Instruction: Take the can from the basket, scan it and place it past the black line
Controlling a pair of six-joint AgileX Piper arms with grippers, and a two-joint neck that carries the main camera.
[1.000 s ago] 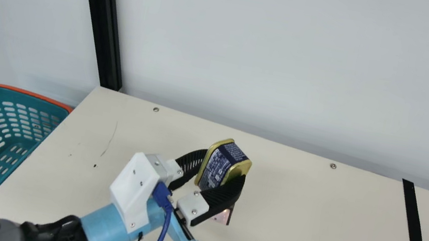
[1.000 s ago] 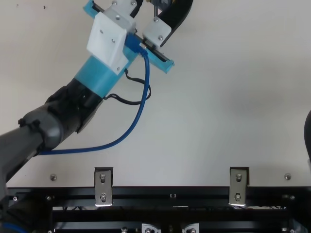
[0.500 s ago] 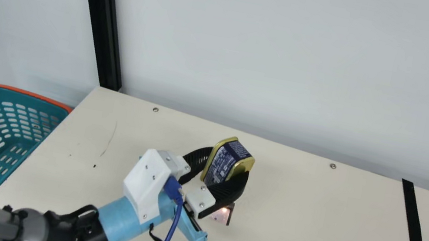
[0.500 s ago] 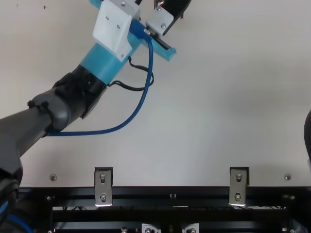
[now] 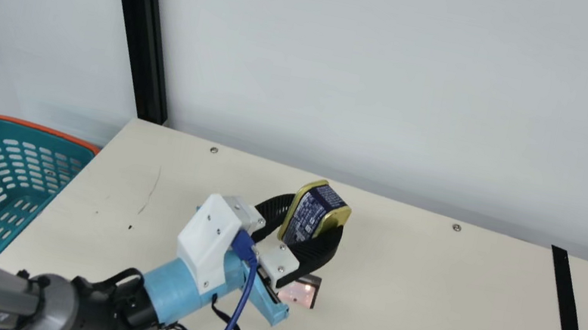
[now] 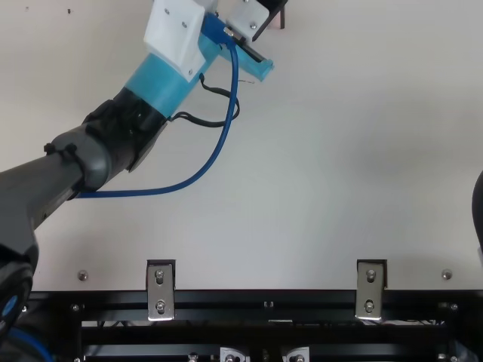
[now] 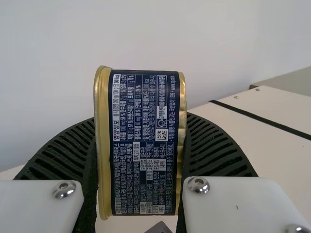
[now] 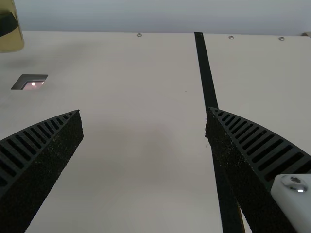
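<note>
The left gripper (image 5: pixel 317 215) is gripping the can (image 5: pixel 305 220) above the cream table (image 5: pixel 414 307), near the lit scanner window (image 5: pixel 298 293) and well apart from both the basket (image 5: pixel 26 190) and the black line (image 5: pixel 570 329). The can's long axis is running steeply upward with a lean in the main view, crossing the direction of the squeeze. Its gold ends are facing the two fingers, while a dark blue printed side is facing back toward the left wrist camera. The right gripper (image 8: pixel 144 116) is keeping its fingers spread wide
</note>
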